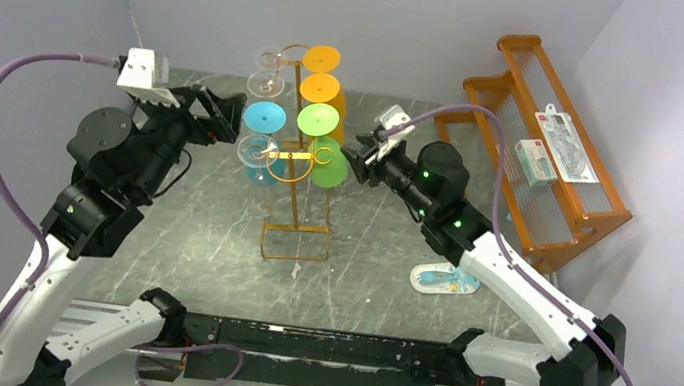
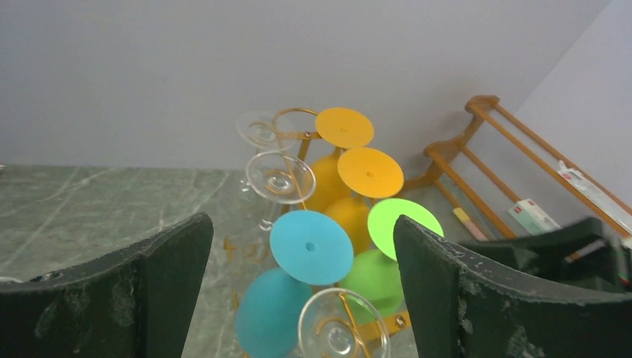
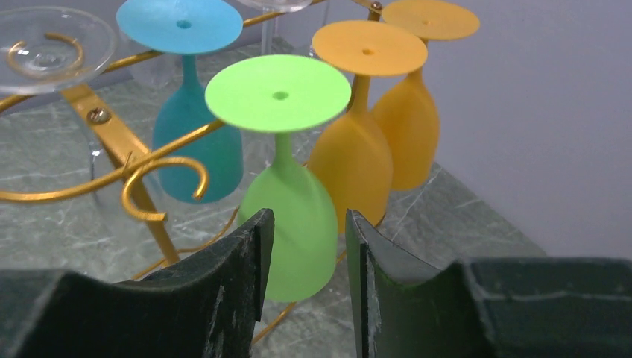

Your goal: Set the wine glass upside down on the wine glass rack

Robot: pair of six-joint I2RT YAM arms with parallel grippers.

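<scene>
The wine glass rack (image 1: pixel 298 209) is a thin golden wire stand at the table's middle. Several wine glasses hang on it upside down: clear, orange, blue and green. The green wine glass (image 1: pixel 319 119) hangs on the rack's right side, with its flat foot on top, and it also shows in the right wrist view (image 3: pixel 287 216). My right gripper (image 1: pixel 357 151) is just right of the green bowl. Its jaws (image 3: pixel 305 224) stand a little apart and hold nothing. My left gripper (image 1: pixel 226 116) is left of the rack, wide open and empty (image 2: pixel 302 220), facing the blue glass (image 2: pixel 311 246).
An orange stepped shelf (image 1: pixel 557 215) stands against the right wall with packets (image 1: pixel 566 149) on it. A small pale blue packet (image 1: pixel 444 280) lies on the marble table under my right arm. Grey walls close in the back and both sides.
</scene>
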